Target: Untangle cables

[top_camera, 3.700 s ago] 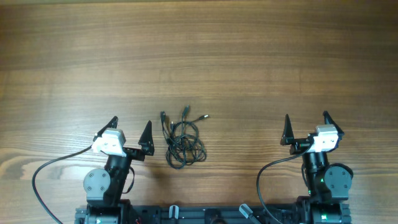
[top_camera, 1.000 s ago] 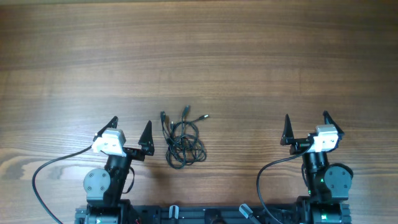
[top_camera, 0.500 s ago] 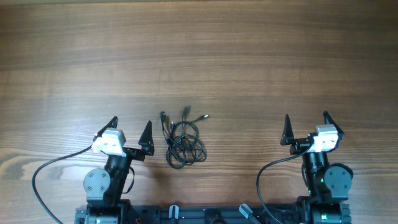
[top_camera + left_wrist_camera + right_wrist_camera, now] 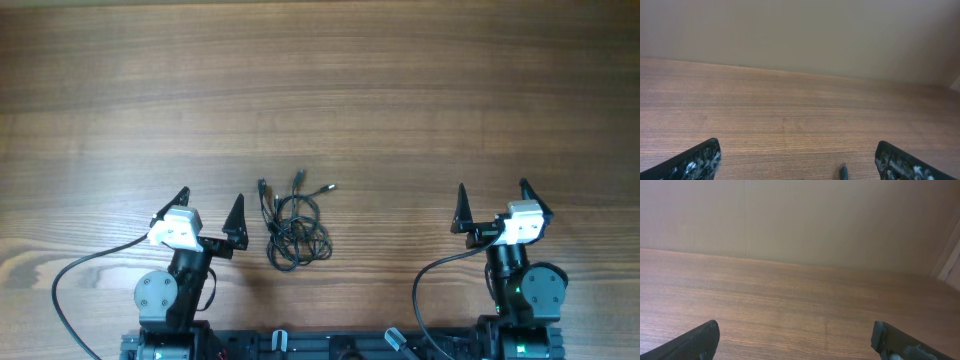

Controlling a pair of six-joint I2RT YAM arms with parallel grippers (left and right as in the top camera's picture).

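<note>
The cables point(image 4: 293, 228) lie as one small knotted bundle of thin black cords on the wooden table, with several plug ends sticking out at the top. My left gripper point(image 4: 208, 211) is open and empty just left of the bundle, not touching it. My right gripper point(image 4: 492, 204) is open and empty far to the right. In the left wrist view one plug end point(image 4: 843, 171) shows at the bottom edge between the open fingers point(image 4: 799, 161). The right wrist view shows only bare table between its open fingers point(image 4: 796, 341).
The wooden table point(image 4: 320, 90) stretches far beyond the arms. Thicker black arm cables loop at the front left point(image 4: 62, 290) and front right point(image 4: 420, 285). A plain beige wall point(image 4: 800, 35) stands behind the table's far edge.
</note>
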